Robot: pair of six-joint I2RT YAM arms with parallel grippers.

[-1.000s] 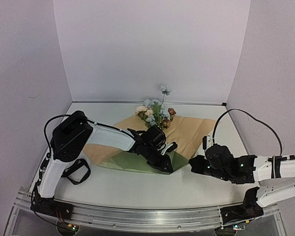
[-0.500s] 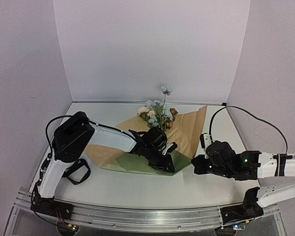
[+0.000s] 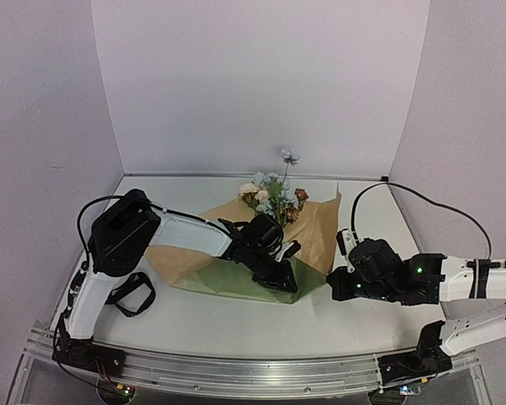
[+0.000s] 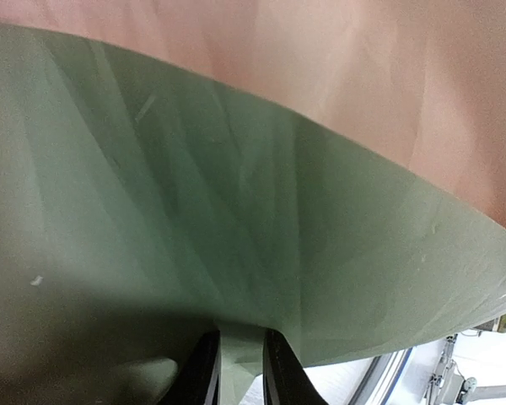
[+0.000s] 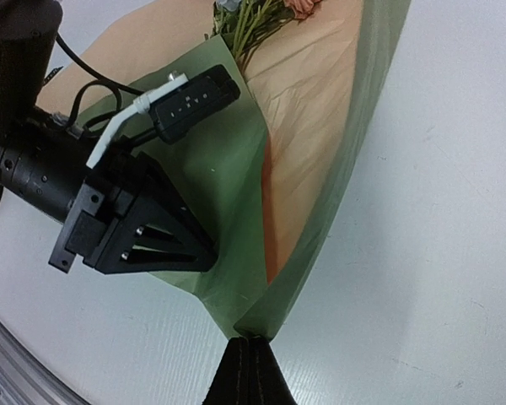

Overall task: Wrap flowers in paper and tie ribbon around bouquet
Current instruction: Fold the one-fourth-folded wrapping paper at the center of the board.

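Mid-wrap: right gripper (image 5: 249, 346) pinched shut on paper (image 5: 312, 169) corner at sheet's 5 o'clock, flap raised toward 12. Left gripper (image 4: 240, 339) pressing on green fold near sheet's centre. Flowers (image 3: 272, 192) at sheet's 12 o'clock, stems on tan face. Risks: thin corner slipping free; hard pull dragging sheet, rolling stems off.

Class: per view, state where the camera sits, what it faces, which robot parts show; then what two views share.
Top external: above, behind the robot, facing the table; left gripper, right gripper show.
Left wrist: rides the left gripper, facing the paper; fingertips show.
Right wrist: rides the right gripper, facing the paper's corner; fingertips, left gripper show.
Both wrist views share the paper.
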